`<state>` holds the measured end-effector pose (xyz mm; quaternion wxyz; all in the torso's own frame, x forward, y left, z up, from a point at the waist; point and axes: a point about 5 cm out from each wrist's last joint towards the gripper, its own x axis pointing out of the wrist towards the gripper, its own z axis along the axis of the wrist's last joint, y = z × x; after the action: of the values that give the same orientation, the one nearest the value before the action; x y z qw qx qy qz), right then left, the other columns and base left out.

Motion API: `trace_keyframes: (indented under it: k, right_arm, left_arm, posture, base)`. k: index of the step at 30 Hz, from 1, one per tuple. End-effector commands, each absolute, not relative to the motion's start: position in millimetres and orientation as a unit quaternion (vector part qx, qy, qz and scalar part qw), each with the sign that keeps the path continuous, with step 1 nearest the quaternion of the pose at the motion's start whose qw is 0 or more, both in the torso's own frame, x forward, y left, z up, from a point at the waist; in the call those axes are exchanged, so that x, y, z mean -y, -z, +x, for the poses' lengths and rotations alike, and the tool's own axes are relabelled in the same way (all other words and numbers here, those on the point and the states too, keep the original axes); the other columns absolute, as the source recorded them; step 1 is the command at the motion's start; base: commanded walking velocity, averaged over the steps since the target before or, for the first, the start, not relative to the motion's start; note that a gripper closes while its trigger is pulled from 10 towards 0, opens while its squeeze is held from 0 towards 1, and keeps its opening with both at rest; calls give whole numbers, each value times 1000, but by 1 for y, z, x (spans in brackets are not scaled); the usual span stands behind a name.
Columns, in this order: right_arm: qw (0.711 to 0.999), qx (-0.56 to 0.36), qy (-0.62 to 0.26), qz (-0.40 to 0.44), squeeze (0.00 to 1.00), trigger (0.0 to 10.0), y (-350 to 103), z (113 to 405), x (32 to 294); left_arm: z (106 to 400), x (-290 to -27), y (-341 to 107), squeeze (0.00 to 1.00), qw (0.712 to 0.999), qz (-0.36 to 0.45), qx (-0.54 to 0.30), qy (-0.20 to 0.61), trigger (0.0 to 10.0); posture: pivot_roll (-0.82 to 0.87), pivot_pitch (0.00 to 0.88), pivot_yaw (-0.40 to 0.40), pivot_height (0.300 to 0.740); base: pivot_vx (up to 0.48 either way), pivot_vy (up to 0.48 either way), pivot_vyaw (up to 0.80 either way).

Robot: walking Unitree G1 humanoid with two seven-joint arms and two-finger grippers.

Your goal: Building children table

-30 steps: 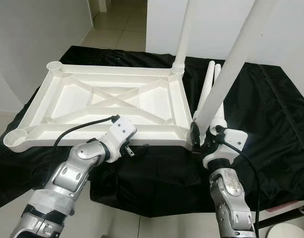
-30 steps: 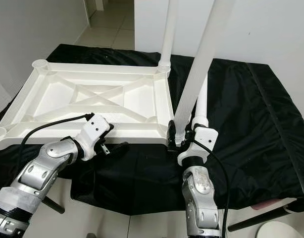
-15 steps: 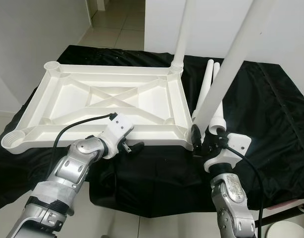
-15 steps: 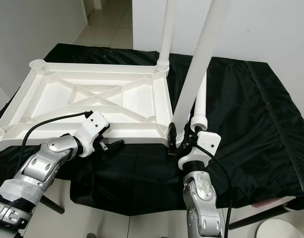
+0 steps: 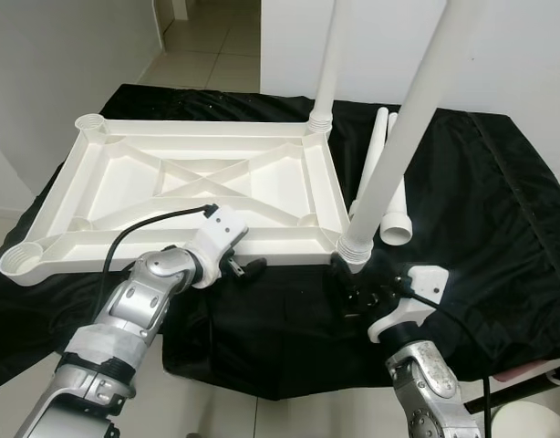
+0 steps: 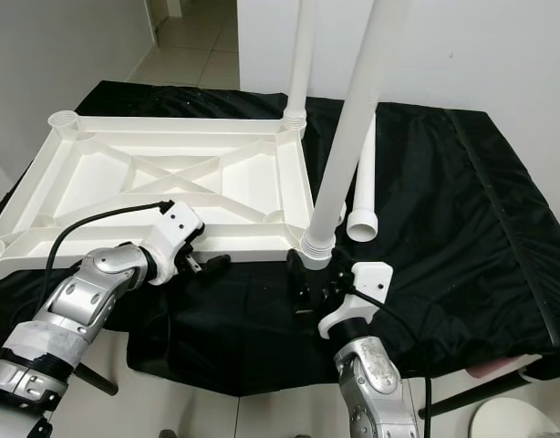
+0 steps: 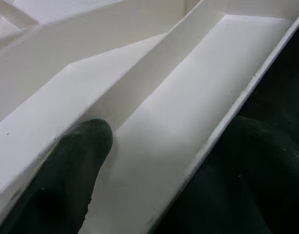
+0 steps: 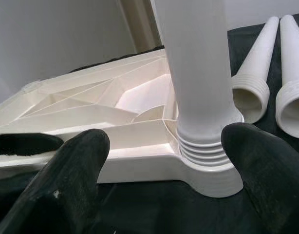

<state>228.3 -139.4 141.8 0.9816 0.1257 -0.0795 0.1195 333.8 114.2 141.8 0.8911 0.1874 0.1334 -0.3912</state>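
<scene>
- The right gripper hangs spread wide, off the near leg, which stands upright in the tabletop's corner socket.
- The left gripper is open astride the rim of the upturned tabletop.
- Two spare legs lie pointing away on the black cloth.
- A far leg stands upright.

Two silver jointed arms, white wrist housings, black cables, black jaws.
</scene>
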Motion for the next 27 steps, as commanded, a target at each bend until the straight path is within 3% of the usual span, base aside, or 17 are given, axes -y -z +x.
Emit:
trace_keyframes:
  k: [1, 11, 22, 27]
  right_arm:
    - [983, 81, -110, 127, 0, 10000, -142, 229, 146]
    - [982, 83, -110, 128, 0, 10000, -143, 233, 143]
    - [982, 82, -114, 127, 0, 10000, -143, 236, 138]
    - [983, 84, -106, 126, 0, 10000, -143, 237, 139]
  left_arm:
    - [348, -130, -143, 0, 925, 211, -134, 285, 10000]
    - [367, -132, -153, 0, 941, 221, -121, 228, 10000]
    - [388, -115, -165, 0, 952, 228, -96, 179, 10000]
    - [397, -112, -170, 0, 961, 236, -89, 113, 10000]
  posture:
    - [-41, 88, 15, 740]
    - [-38, 88, 16, 740]
    - [-47, 84, 24, 740]
    - [-53, 85, 29, 740]
  base:
    - [0, 0, 0]
    - [0, 0, 0]
    - [0, 0, 0]
    - [0, 0, 0]
